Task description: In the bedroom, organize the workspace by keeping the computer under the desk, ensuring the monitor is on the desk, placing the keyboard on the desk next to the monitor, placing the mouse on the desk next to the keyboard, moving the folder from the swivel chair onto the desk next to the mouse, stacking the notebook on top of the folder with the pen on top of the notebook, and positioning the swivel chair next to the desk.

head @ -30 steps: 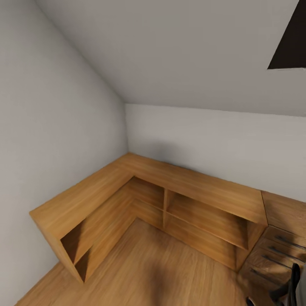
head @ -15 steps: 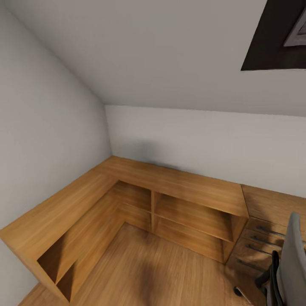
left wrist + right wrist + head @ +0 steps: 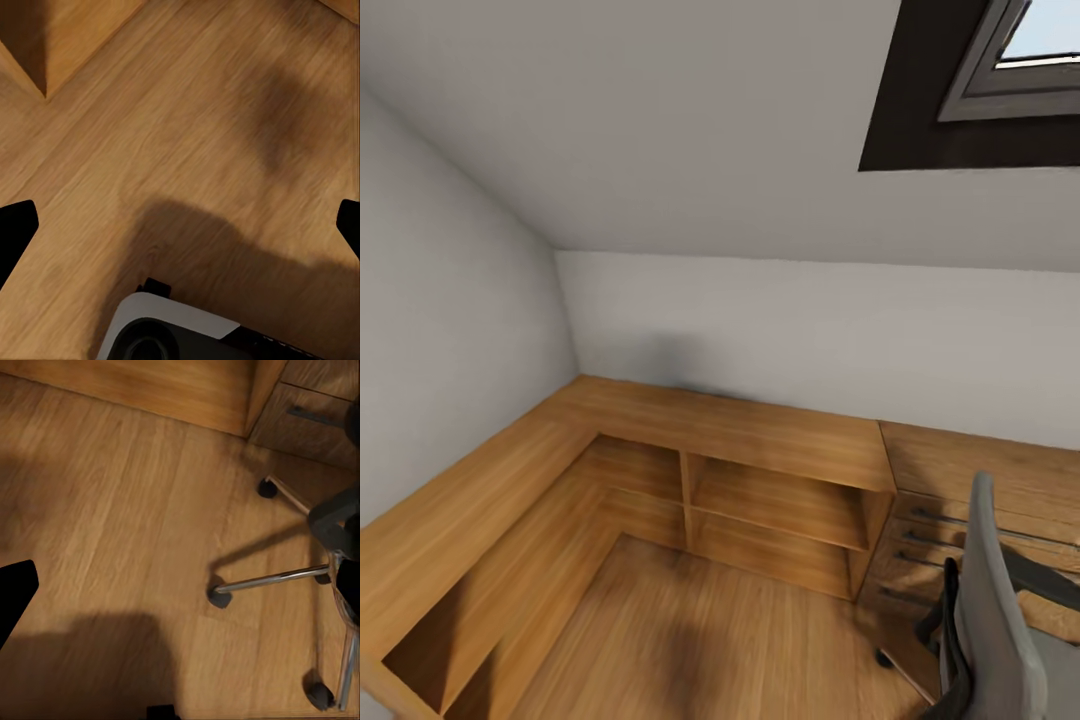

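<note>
The swivel chair (image 3: 992,600) stands at the lower right of the head view, its grey back edge-on and a black armrest beside it. Its metal star base (image 3: 270,580) with black castors lies on the wooden floor in the right wrist view. My right gripper (image 3: 180,589) hangs open over that floor, short of the nearest castor, holding nothing. Over bare floor, my left gripper (image 3: 180,229) is also open and empty. The desk, computer, monitor, keyboard, mouse, folder, notebook and pen are out of view.
Light wooden low cabinets (image 3: 740,440) with open shelves wrap around the room's corner under a sloped ceiling. A wooden drawer unit (image 3: 950,525) stands behind the chair. A skylight (image 3: 1020,60) is at the upper right. My own base (image 3: 172,330) sits on open floor (image 3: 710,630).
The whole head view has swung to the right: the cabinets shifted left in the picture, while the chair and the skylight came further into view. Nothing in the room itself moved.
</note>
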{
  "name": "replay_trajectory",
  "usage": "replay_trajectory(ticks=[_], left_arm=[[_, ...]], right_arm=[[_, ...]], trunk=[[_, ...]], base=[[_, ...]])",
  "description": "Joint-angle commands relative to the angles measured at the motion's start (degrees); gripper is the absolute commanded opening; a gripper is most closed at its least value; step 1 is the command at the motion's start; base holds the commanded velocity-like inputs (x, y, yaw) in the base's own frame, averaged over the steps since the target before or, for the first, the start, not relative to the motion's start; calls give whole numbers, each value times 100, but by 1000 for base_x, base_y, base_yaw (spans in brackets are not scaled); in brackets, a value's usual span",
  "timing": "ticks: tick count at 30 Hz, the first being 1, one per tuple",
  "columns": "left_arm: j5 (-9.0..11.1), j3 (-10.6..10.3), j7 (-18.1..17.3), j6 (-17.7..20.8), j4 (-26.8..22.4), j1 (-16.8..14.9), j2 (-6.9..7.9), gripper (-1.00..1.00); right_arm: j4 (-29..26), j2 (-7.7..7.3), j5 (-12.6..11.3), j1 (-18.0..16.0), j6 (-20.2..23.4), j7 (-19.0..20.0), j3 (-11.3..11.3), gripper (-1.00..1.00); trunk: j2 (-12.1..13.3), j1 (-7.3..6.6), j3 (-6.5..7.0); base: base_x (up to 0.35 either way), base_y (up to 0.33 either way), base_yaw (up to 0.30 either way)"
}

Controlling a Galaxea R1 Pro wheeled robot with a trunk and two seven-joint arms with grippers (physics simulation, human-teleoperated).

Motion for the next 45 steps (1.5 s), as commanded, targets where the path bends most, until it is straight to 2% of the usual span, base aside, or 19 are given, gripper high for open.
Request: replay_trajectory(ticks=[1,12,34,45], left_arm=[[1,-6,14,-18,0,-3,-1,100],[1,-6,14,-19,0,-3,-1,100],[3,-6,14,-19,0,-3,-1,100],[4,1,14,-16,0,-3,3,100]], right_arm=[[13,2,34,-8,-12,-48,14,100],[10,2,34,-8,-13,-48,14,100],[12,2,34,-8,-13,-48,14,100],[10,2,34,-8,-12,-48,14,100]], trunk=[[-12,3,-10],[-12,3,15],[-12,3,65],[-12,3,90]], base=[[0,0,-273],[21,40,-273],[182,230,-273],[55,31,-273]])
